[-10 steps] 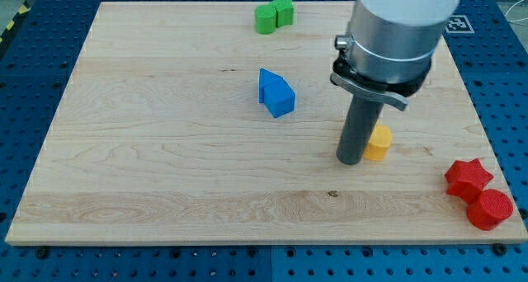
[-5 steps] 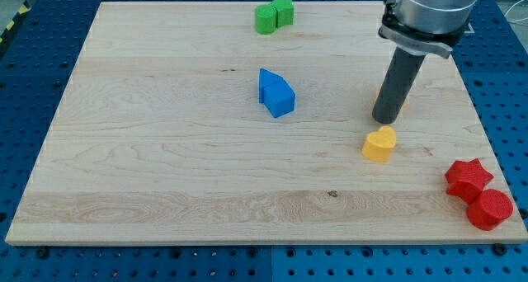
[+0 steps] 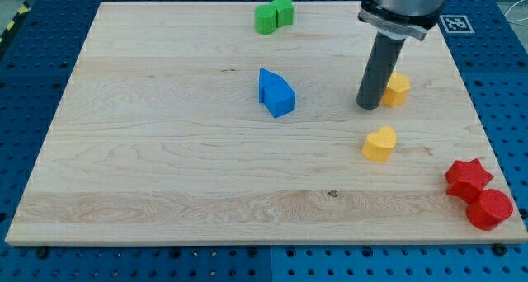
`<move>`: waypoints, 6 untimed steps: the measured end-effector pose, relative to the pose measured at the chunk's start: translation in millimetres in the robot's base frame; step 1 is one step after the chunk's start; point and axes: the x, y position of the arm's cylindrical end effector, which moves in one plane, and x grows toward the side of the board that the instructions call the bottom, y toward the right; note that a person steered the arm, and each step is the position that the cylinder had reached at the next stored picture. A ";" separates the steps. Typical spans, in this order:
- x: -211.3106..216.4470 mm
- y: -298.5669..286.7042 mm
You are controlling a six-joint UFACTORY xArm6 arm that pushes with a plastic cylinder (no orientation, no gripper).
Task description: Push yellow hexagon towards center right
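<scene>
Yellow hexagon block [image 3: 398, 89] sits upper right on the wooden surface [image 3: 165, 150], touching my tip [image 3: 368, 106] on its left. No fingers here, only a rod. Risk: an off-centre push spins it toward the yellow heart block [image 3: 380, 143].

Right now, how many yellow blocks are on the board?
2. The yellow hexagon sits toward the view's right, just right of my tip. The yellow heart lies below it, nearer the view's bottom. The rod could hide a sliver, but no third shows.
</scene>
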 end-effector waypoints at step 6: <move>-7.5 33.8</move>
